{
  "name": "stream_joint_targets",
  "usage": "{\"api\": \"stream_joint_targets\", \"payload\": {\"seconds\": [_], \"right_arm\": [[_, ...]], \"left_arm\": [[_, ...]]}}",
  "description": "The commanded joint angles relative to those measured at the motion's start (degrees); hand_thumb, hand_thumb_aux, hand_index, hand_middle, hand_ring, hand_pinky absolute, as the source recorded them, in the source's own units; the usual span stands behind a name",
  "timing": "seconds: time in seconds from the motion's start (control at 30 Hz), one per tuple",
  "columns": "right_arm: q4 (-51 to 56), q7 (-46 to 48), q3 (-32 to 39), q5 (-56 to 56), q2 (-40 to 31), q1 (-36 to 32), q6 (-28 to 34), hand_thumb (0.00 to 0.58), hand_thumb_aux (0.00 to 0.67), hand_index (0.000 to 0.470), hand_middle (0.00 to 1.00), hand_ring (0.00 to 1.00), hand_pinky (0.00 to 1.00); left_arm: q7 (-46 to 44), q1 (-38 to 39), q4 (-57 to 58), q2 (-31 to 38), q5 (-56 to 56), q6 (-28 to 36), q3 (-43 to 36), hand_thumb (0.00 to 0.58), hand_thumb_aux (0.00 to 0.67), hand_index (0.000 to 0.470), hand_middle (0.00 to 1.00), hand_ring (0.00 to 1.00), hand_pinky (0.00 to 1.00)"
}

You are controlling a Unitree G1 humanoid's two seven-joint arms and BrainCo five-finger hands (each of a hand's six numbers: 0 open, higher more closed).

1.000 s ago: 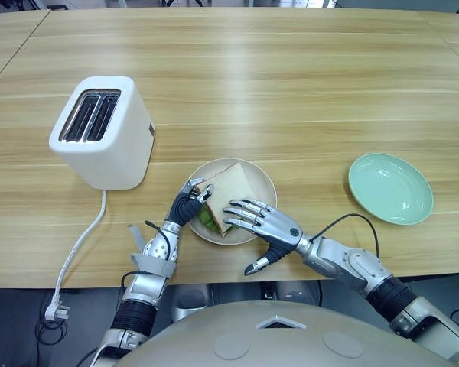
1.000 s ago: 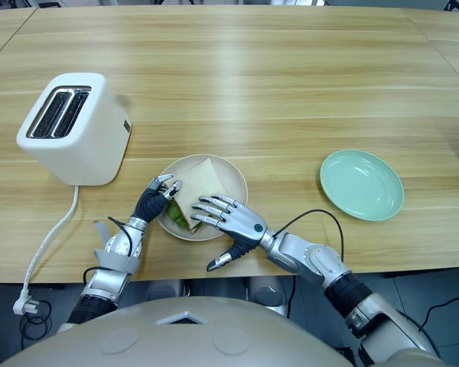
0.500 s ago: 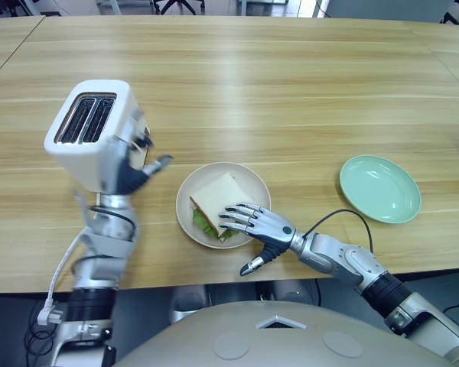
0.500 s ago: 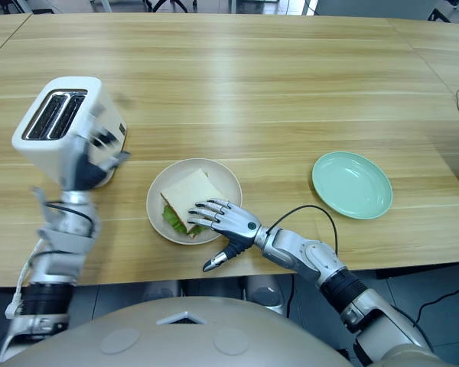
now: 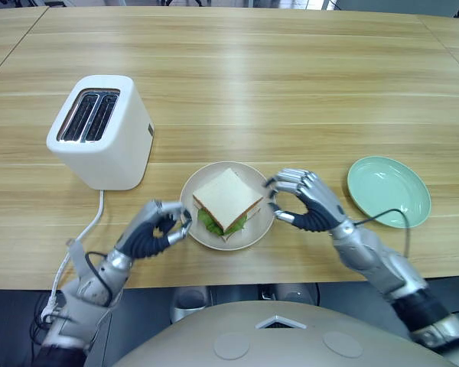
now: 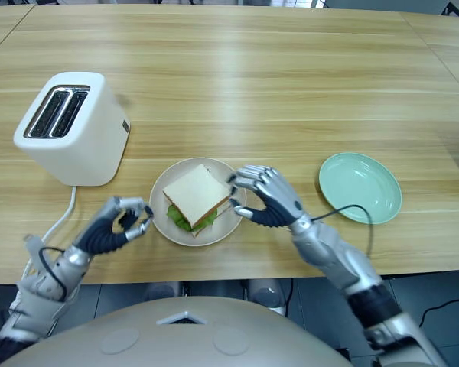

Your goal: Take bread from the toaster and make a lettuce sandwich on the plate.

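White toaster (image 5: pixel 101 131), mint-green dish (image 5: pixel 388 190)

the top bread slice (image 5: pixel 226 198) hides most of the lettuce (image 5: pixel 208 222) beneath it.

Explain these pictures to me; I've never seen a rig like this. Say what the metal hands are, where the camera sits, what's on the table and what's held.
This is a humanoid robot at a wooden table. Both pictures come from a stereo camera on its head, looking down, so they show one scene from slightly different spots. The left robot hand and right robot hand sit either side of a beige plate carrying a sandwich with lettuce peeking out. Both hands are curled and hold nothing. A white toaster stands to the left, an empty green plate to the right.
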Motion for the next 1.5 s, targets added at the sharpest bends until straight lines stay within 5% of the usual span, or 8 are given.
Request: {"api": "stream_joint_targets", "payload": {"seconds": [0.03,0.5,1.17,1.2,1.23,1.27,1.33,1.5], "right_arm": [[3.59,8.44,0.04,1.61,-4.74,5.26,-0.35,0.58,0.67,0.46,1.0,1.0,1.0],[10.5,9.13,4.89,-15.0,11.49,-7.53,9.06,0.58,0.67,0.46,1.0,1.0,1.0],[67.81,-6.29,5.08,-9.98,34.51,-42.92,17.24,0.58,0.67,0.46,1.0,1.0,1.0],[67.31,-7.26,4.74,-9.28,34.37,-42.63,15.52,0.58,0.67,0.46,1.0,1.0,1.0],[66.19,-8.35,4.25,-8.46,33.99,-42.03,13.46,0.58,0.659,0.453,1.0,1.0,1.0],[64.63,-9.65,3.79,-7.65,33.44,-41.16,11.05,0.538,0.489,0.336,0.89,0.89,0.89],[60.39,-11.67,2.15,-5.49,32.21,-38.78,6.21,0.0,0.0,0.0,0.08,0.08,0.08],[44.7,-12.28,-5.35,4.69,30.85,-31.28,-2.41,0.0,0.0,0.0,0.0,0.0,0.0]], "left_arm": [[-4.28,2.8,2.97,2.55,5.29,1.34,-1.03,0.58,0.67,0.46,1.0,1.0,1.0],[-2.41,-19.48,13.45,-9.17,18.98,10.58,-8.66,0.58,0.67,0.46,1.0,1.0,1.0],[20.92,-57.96,58.05,-27.0,18.09,14.51,-9.43,0.58,0.67,0.46,1.0,1.0,1.0],[22.25,-57.68,57.2,-27.09,16.86,12.27,-8.59,0.58,0.659,0.453,0.82,0.82,0.82],[22.95,-57.08,55.78,-27.3,15.01,9.31,-7.45,0.47,0.378,0.26,0.36,0.36,0.36],[22.63,-56.2,53.87,-27.68,12.46,6.52,-6.23,0.0,0.0,0.0,0.0,0.0,0.0],[20.99,-53.98,48.58,-28.63,6.82,2.0,-3.95,0.0,0.0,0.0,0.0,0.0,0.0],[18.37,-47.56,29.96,-29.91,-2.35,-2.57,-0.36,0.0,0.0,0.0,0.0,0.0,0.0]]}}
